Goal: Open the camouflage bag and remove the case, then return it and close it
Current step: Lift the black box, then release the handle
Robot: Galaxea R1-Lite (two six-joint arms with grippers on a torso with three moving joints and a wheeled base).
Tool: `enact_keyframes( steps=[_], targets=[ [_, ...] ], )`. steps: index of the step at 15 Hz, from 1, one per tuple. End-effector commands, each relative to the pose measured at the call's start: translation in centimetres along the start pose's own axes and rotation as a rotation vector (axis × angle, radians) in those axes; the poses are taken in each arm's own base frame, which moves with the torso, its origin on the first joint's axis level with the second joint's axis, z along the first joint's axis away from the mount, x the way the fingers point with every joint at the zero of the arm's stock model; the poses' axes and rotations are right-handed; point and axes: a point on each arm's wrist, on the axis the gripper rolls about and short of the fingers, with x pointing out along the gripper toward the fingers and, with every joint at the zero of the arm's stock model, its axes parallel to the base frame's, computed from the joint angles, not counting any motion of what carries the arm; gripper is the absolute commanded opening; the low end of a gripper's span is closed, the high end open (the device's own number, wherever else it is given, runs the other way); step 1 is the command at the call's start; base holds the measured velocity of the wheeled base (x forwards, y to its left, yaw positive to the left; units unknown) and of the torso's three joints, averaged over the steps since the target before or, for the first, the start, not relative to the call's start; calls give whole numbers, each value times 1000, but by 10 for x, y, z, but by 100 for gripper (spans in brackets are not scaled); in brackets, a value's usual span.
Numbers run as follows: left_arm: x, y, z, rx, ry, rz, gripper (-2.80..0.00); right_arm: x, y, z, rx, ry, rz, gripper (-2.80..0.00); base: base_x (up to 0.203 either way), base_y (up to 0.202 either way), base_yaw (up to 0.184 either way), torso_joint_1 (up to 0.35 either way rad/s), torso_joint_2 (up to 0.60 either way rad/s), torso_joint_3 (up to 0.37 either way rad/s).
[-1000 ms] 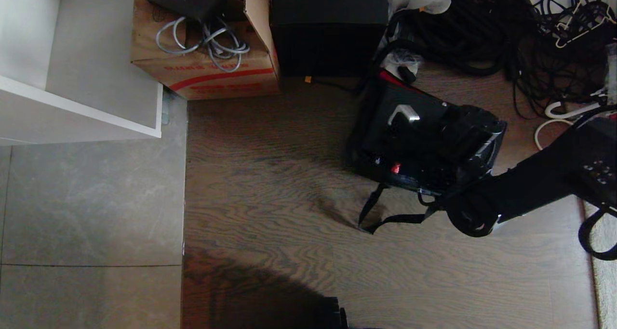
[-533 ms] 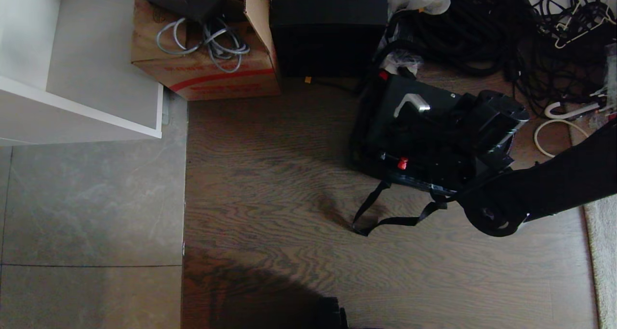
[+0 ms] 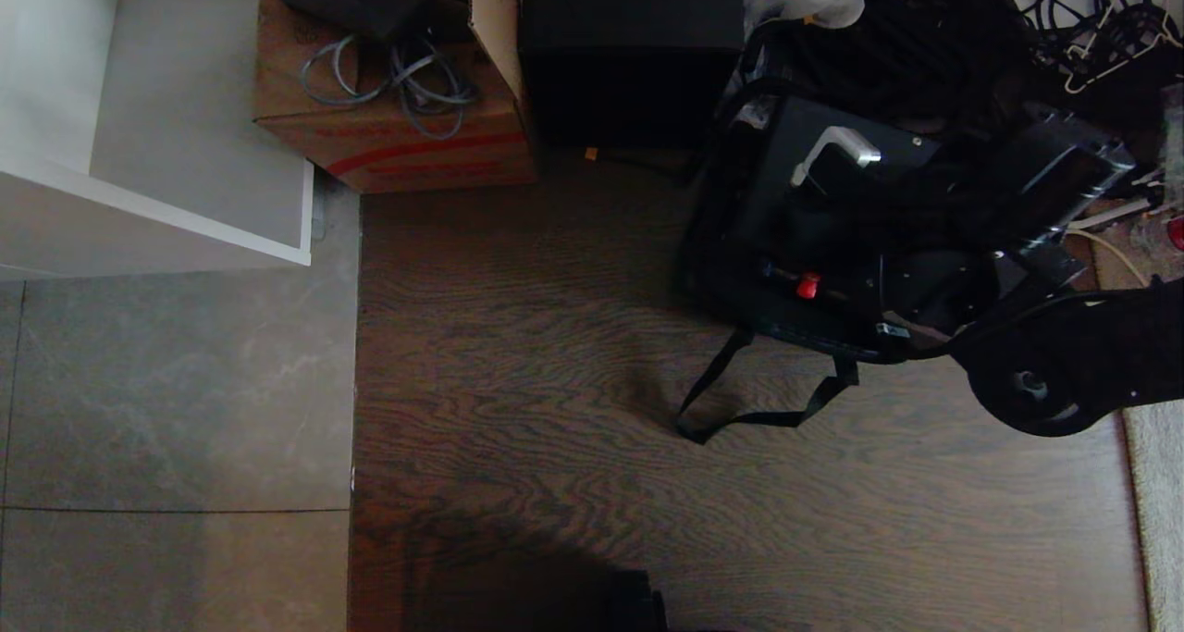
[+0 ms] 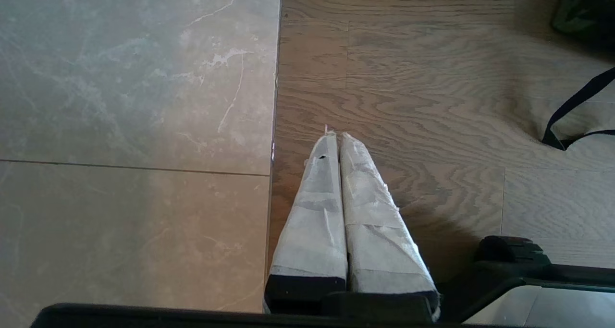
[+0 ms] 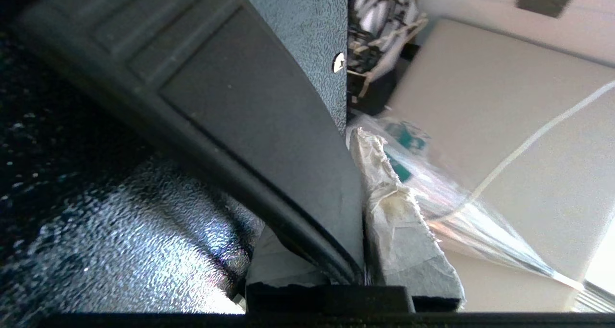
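Head view: one case (image 3: 832, 243) tilted over one camouflage bag (image 3: 712, 271), apparently; right pincer (image 5: 358, 198) clamps the case's handle; left pincer (image 4: 338, 140) clenched, empty.

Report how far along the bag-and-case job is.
Done: the camouflage bag lies open on the floor. In hand: the right pincer is shut on the handle of the case, tilting it up out of the bag. Left: lift it clear, return it, close the bag. The left pincer is parked, shut.
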Motion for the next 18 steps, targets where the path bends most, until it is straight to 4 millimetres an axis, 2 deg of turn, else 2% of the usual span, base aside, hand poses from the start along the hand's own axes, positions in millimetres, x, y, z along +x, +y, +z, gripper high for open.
enact_keyframes(
  steps=[1,8,14,18],
  targets=[
    [1,0,-2,0,7,0,-280,-8,-38,-12,47,4,-35,-280,0,0,0,0,0,0],
    [1,0,-2,0,7,1,-280,-24,-59,-49,25,25,-33,-280,0,0,0,0,0,0],
    [1,0,-2,0,7,-1,-280,-7,-75,-89,-25,107,-108,-280,0,0,0,0,0,0],
    [1,0,-2,0,7,2,-280,5,-78,-116,-88,129,-157,-280,0,0,0,0,0,0]
  ],
)
